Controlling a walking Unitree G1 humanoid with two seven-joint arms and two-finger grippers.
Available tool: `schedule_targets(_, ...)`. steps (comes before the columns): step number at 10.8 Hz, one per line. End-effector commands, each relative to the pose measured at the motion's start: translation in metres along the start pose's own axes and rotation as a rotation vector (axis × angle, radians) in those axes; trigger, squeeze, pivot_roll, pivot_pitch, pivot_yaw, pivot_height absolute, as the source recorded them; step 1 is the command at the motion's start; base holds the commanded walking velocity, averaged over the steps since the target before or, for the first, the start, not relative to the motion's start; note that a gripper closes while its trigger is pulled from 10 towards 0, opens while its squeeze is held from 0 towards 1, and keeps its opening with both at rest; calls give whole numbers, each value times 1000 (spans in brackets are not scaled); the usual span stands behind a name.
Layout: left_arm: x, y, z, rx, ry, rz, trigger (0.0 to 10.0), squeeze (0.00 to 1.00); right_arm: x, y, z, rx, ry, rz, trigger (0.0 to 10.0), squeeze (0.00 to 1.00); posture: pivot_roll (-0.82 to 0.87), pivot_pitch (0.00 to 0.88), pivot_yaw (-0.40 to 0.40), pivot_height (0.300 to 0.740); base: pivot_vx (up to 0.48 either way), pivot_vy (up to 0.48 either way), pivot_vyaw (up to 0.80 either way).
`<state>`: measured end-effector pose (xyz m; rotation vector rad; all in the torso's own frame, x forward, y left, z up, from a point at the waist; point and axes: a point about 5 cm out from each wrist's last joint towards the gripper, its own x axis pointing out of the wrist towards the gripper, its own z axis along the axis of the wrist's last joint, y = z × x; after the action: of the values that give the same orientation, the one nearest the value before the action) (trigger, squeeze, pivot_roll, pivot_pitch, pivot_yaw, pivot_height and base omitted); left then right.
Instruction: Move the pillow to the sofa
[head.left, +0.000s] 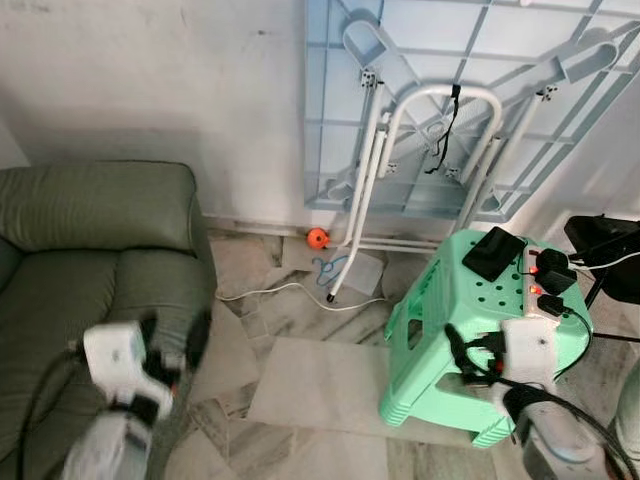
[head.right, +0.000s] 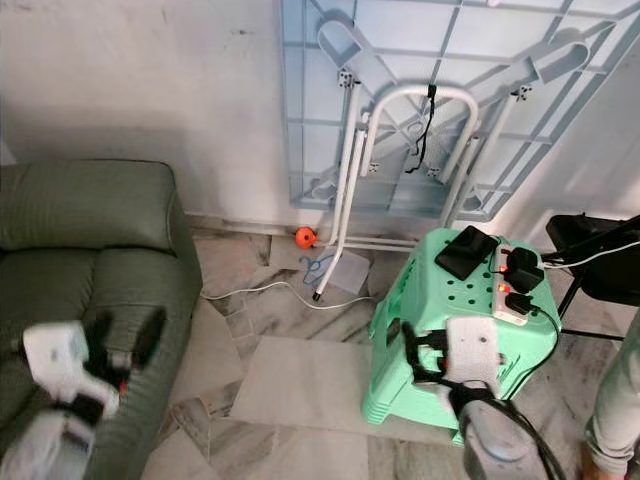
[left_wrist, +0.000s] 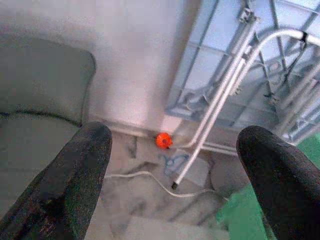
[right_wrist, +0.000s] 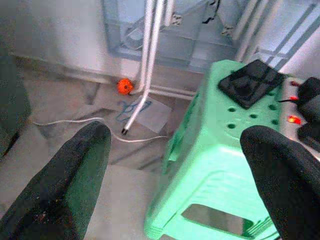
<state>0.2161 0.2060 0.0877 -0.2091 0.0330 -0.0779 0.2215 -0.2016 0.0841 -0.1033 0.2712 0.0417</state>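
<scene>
Hovering low and near: left gripper (head.left: 170, 345) spread wide over the sofa (head.left: 90, 260) edge, gripping nothing; right gripper (head.left: 470, 355) likewise wide and empty, hanging in front of the green stool (head.left: 440, 330). Looking for the pillow and finding none in any view, so locating it comes first. Risking, on turning to search, the right arm knocking the stool and spilling the power strip (head.left: 545, 285) with its plugged adapters. Trailing beyond, a white cable (head.left: 270, 292) across the floor, likely snagging a foot. Leaning furthest back, a folded table (head.left: 450, 110) against the wall.
</scene>
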Motion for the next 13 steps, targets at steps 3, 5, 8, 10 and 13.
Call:
schedule_targets(3, 15, -4, 5, -25, 1, 12, 10000, 0, 4, -4, 20, -109, -58, -9, 10000, 0, -163, 0, -26, 740, 0, 0, 267)
schedule_targets(5, 22, -6, 6, -12, 14, 41, 10000, 0, 9, -1, 26, -111, -70, 2, 10000, 0, -165, 0, -28, 740, 0, 0, 800)
schedule_targets(8, 33, 6, 31, 102, -121, 193, 10000, 0, 16, 12, 48, -119, -168, 33, 10000, 0, -165, 0, -24, 740, 0, 0, 800)
schedule_targets(10, 34, 7, 52, 198, -228, 255, 10000, 0, 13, 14, 71, -161, -292, -8, 10000, 0, -168, 0, -22, 740, 0, 0, 0)
schedule_targets(13, 31, 9, 46, 236, -230, 270, 10000, 0, 14, 15, 67, -155, -288, -21, 10000, 0, -161, 0, -20, 740, 0, 0, 0)
